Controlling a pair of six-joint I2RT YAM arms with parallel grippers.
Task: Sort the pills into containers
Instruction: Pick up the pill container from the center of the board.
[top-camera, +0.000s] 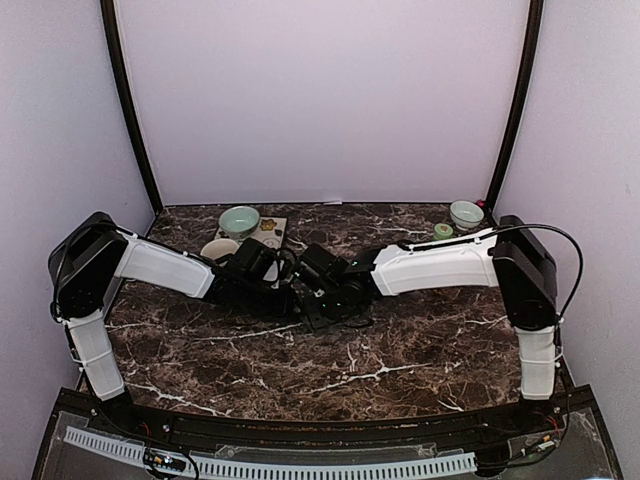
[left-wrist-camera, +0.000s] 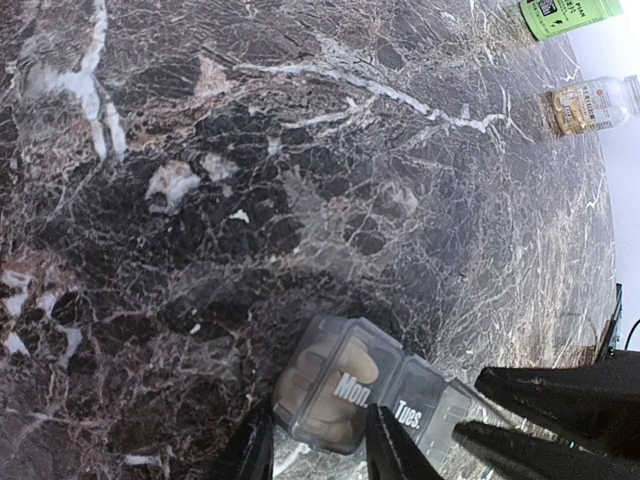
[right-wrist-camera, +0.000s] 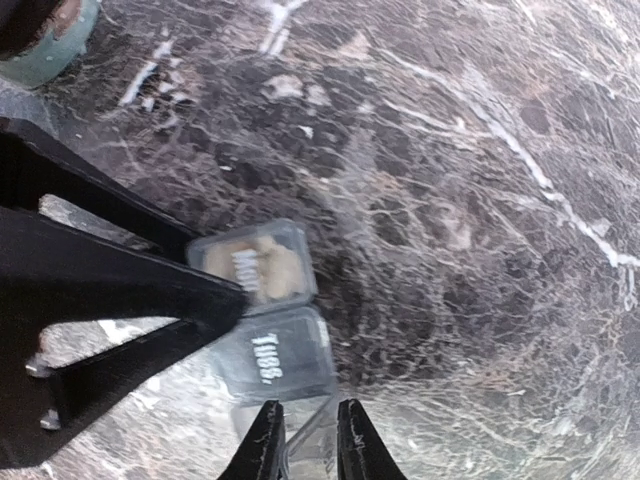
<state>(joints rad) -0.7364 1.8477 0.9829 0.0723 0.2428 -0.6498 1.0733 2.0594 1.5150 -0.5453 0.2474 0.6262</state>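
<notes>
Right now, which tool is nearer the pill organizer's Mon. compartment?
Left. The left tool straddles the Mon. compartment; the right tool sits at the organizer's other end, past the Tues. compartment.

Pale lilac walls (top-camera: 320, 90) enclose a dark, white-veined marble table (top-camera: 400, 350).

1. Your dark marble table (top-camera: 400, 350) carries everything here.
2. The containers (left-wrist-camera: 385, 400) lie on it, one end between the fingers of your left claw (left-wrist-camera: 320, 455).
3. A teal bowl (top-camera: 239, 219) and a white bowl (top-camera: 220, 248) stand just beyond that claw.
</notes>
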